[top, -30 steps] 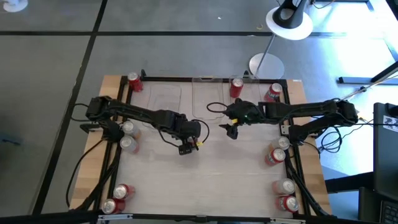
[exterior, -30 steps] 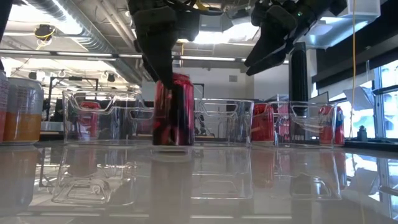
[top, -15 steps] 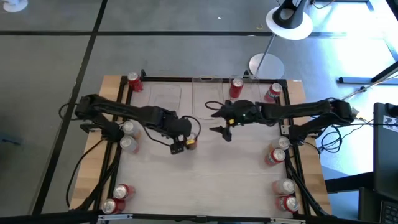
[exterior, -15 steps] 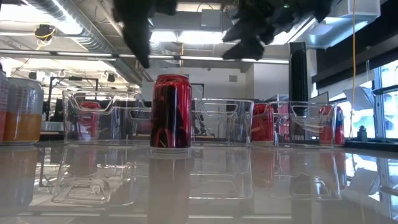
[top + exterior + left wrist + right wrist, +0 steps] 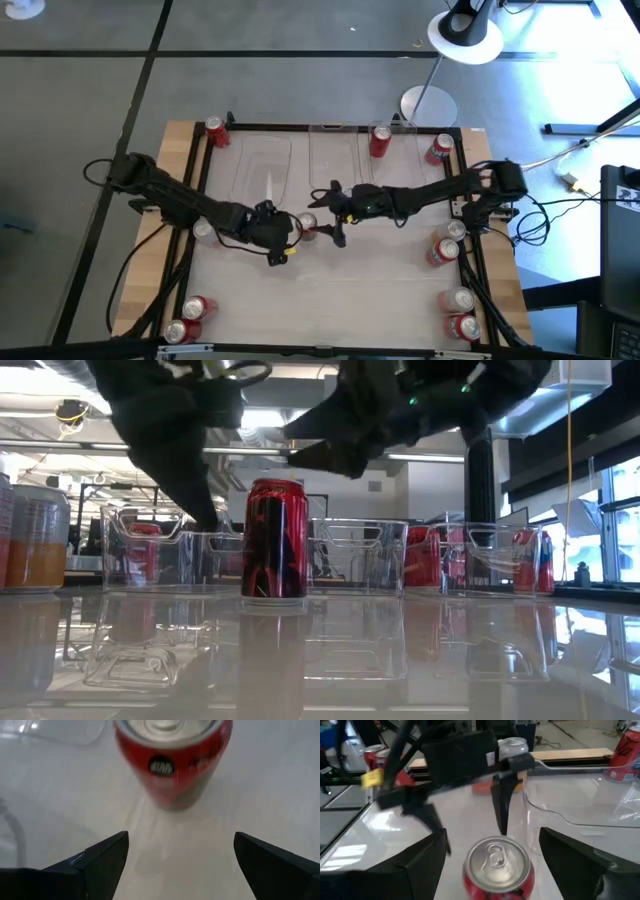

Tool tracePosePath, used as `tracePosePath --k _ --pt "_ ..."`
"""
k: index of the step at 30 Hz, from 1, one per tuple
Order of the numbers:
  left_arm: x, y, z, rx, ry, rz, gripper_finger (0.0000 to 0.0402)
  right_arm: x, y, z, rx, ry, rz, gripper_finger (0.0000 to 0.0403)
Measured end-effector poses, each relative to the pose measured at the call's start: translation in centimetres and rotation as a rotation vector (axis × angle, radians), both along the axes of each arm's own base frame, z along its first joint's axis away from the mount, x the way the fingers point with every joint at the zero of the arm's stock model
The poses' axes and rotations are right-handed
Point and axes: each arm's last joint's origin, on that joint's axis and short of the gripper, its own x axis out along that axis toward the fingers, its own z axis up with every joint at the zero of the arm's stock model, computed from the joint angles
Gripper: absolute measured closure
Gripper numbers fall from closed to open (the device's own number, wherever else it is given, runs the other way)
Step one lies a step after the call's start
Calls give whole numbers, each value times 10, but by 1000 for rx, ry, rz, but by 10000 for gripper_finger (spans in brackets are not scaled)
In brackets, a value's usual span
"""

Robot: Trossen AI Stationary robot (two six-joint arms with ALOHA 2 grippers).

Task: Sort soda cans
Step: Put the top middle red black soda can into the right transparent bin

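One red soda can (image 5: 307, 225) with a silver top stands upright on its base at the table's middle, also seen in the low view (image 5: 275, 540). My left gripper (image 5: 282, 248) hangs open just left of it, slanting down, with the can (image 5: 172, 760) ahead of its fingers. My right gripper (image 5: 328, 218) is open just right of the can and higher than its top (image 5: 497, 857), pointing nearly level toward the left. Neither gripper touches the can.
Clear plastic bins (image 5: 265, 165) (image 5: 340, 155) lie along the far edge. Other soda cans stand around the table's rim: far edge (image 5: 215, 132) (image 5: 380, 140) (image 5: 438, 150), left side (image 5: 205, 232), right side (image 5: 445, 248), near corners (image 5: 190, 318) (image 5: 460, 312).
My left gripper, which stood over the red can with its fingers around it, has drawn away toward the table's left edge, leaving the can upright where it was. My right gripper has come leftward and down toward the can and tipped nearer to level.
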Motion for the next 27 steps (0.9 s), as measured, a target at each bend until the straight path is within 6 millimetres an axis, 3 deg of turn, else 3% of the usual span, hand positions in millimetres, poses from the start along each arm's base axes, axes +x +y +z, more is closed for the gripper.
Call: tracePosePath --k 4,14,27 --pt "-1 6 -13 24 -52 28 54 6 0 -16 -5 20 -14 88" --pt "4 15 -19 32 -135 26 54 16 1 -41 11 24 9 88" --pt "7 21 -17 28 -160 34 54 16 1 -45 15 50 34 88"
